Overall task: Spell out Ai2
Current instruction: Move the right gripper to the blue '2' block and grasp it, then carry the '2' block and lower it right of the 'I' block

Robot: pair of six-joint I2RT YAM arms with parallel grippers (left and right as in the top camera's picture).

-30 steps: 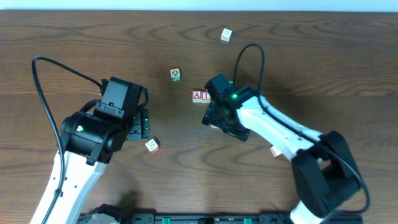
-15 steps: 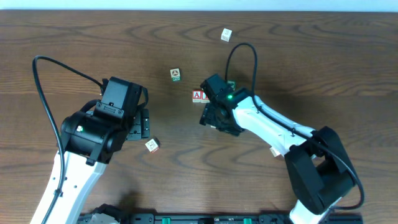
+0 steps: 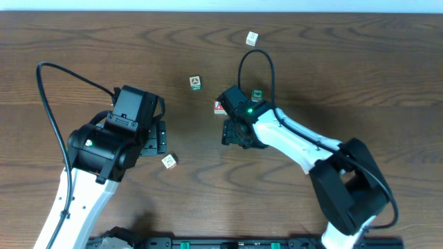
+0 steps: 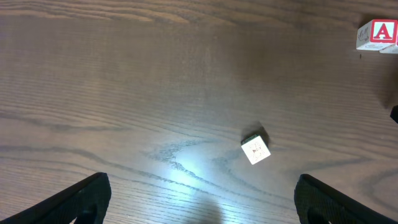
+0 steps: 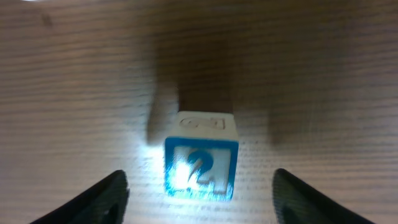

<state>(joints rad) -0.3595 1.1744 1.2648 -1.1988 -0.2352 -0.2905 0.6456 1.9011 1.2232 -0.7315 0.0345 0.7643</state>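
Note:
A block with a blue "2" [image 5: 201, 165] stands on the table between my right gripper's open fingers [image 5: 199, 186], untouched. In the overhead view the right gripper [image 3: 232, 131] sits just below the red-lettered "A" block [image 3: 218, 106], and the arm hides the "2" block and the block beside the "A". The "A" block also shows in the left wrist view [image 4: 378, 33]. My left gripper [image 3: 160, 137] is open and empty, above a small white block [image 3: 169, 161], which also shows in the left wrist view [image 4: 255, 150].
A green-marked block [image 3: 196, 82] lies up-left of the "A" block. A small green block [image 3: 257, 95] lies beside the right arm's cable. A white block [image 3: 252, 38] lies near the far edge.
My right arm has swung left and up toward the "A" block, and it now covers the block beside it. The left arm has not moved.

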